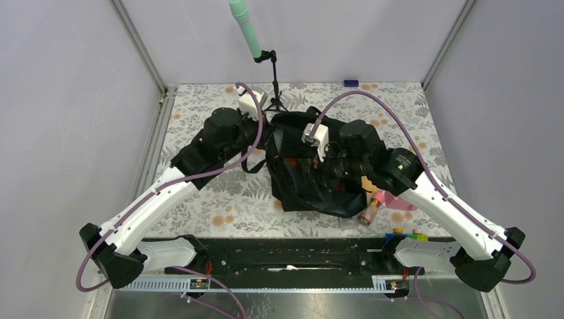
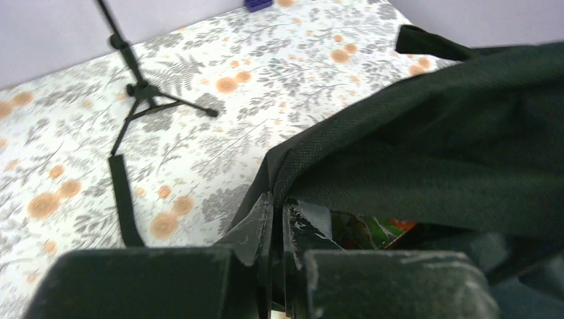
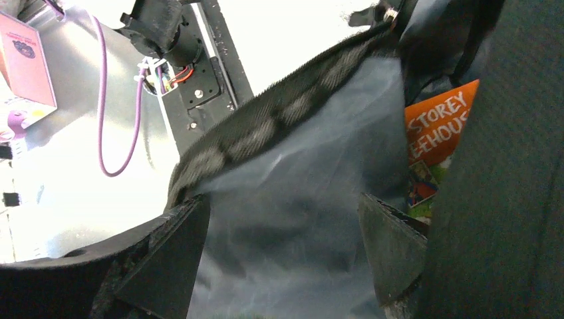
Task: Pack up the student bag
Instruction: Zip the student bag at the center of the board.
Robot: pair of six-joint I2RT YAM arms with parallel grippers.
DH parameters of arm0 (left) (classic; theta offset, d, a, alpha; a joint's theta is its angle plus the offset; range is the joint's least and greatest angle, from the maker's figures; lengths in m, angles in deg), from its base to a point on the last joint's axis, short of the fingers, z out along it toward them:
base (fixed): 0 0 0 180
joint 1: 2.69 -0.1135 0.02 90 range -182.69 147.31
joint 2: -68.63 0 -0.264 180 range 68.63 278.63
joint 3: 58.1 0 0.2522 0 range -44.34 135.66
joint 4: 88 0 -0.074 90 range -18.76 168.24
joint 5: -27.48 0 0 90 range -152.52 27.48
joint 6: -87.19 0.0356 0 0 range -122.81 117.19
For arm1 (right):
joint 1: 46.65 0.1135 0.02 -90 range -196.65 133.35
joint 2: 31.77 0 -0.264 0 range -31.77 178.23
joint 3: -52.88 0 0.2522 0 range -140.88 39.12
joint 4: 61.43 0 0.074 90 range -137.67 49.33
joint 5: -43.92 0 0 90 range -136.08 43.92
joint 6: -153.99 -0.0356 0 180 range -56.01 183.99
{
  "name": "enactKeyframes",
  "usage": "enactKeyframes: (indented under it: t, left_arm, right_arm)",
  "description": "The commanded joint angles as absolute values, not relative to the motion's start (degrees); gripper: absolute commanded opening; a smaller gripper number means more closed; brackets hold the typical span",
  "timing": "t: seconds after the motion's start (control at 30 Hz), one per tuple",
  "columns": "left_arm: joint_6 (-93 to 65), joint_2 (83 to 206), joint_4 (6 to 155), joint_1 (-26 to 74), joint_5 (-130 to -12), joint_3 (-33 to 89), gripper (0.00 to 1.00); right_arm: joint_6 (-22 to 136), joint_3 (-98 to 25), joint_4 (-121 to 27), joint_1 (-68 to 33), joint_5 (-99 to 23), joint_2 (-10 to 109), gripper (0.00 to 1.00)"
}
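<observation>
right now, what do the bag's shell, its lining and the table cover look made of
Student bag shell: matte black woven fabric, weave visible. Lining: smooth grey, faint sheen, likely thin nylon. Table cover: flat floral print, cloth or vinyl, cannot tell.

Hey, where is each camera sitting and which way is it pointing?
Top external: above, behind the bases, looking down on the table; both arms show.
Left wrist: low, facing the far wall; left gripper shut on the edge of the student bag.
Right wrist: at the bag's mouth, facing the bases; right gripper open.
Shared: top and left wrist both show the tripod stand.
</observation>
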State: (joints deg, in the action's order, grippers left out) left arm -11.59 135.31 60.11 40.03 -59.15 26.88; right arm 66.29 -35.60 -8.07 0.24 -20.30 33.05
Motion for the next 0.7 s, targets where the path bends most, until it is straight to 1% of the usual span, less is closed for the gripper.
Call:
enactKeyframes:
  t: [0.0, 0.17, 0.23, 0.3, 0.47, 0.67]
  left_arm:
    - [-14.8, 128.7, 65.8, 34.2, -51.9, 28.6, 0.0]
    - [-14.6, 123.3, 67.3, 31.3, -55.7, 24.5, 0.0]
    - [-14.5, 122.5, 66.1, 31.1, -54.2, 24.3, 0.0]
    - [-14.3, 122.1, 64.7, 30.6, -53.4, 24.3, 0.0]
    - [-15.0, 122.9, 62.6, 29.4, -53.1, 25.1, 0.0]
    - [-17.4, 124.4, 66.4, 28.7, -60.0, 25.5, 0.0]
  right_arm:
    - [66.3, -39.7, -10.2, 1.4, -17.6, 33.3, 0.88]
    - [64.3, -43.7, -13.5, 1.4, -20.4, 34.8, 0.88]
    - [61.8, -45.3, -14.4, 1.4, -20.4, 35.5, 0.88]
    - [60.0, -46.4, -15.9, 1.4, -18.1, 36.1, 0.88]
    - [53.0, -46.5, -25.0, 1.6, -6.9, 37.6, 0.88]
    - [52.2, -44.6, -25.7, 3.0, -9.1, 42.7, 0.86]
